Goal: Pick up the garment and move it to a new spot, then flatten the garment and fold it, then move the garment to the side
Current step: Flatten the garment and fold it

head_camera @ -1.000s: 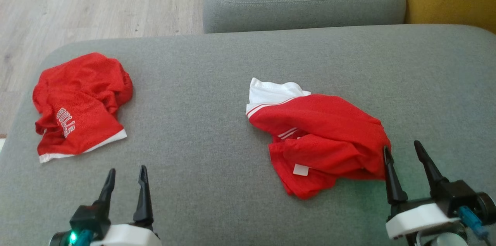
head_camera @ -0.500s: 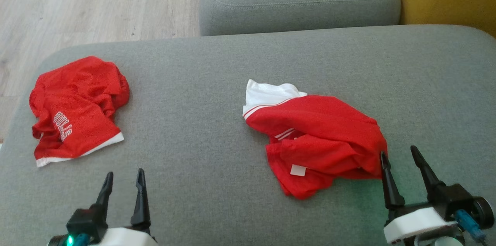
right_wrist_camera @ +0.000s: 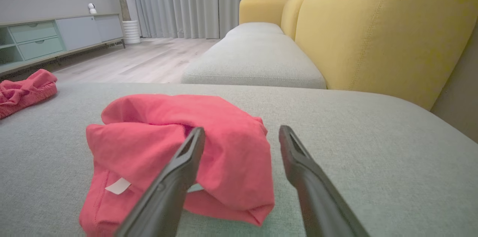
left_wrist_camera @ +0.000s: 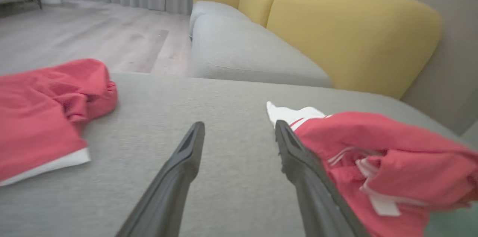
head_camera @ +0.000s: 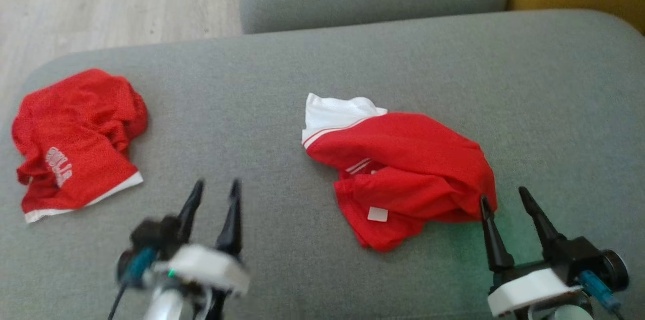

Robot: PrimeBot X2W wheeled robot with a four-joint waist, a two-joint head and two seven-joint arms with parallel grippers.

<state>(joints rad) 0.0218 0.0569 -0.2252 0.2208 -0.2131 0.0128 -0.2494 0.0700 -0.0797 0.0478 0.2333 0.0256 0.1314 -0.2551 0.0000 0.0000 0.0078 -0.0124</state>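
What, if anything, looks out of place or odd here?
Nothing damaged or spilled. The red garment mid-cushion lies crumpled, its white tag exposed; a second red garment sits bunched near the left edge of the grey cushion.

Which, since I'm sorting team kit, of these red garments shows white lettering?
The left red garment, with white letters near its hem; the middle red garment shows stripes and a tag.

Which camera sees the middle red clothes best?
The head view: the garment lies whole, seen from above. The left wrist view blurs it and crops it; the right wrist view has a finger across it.
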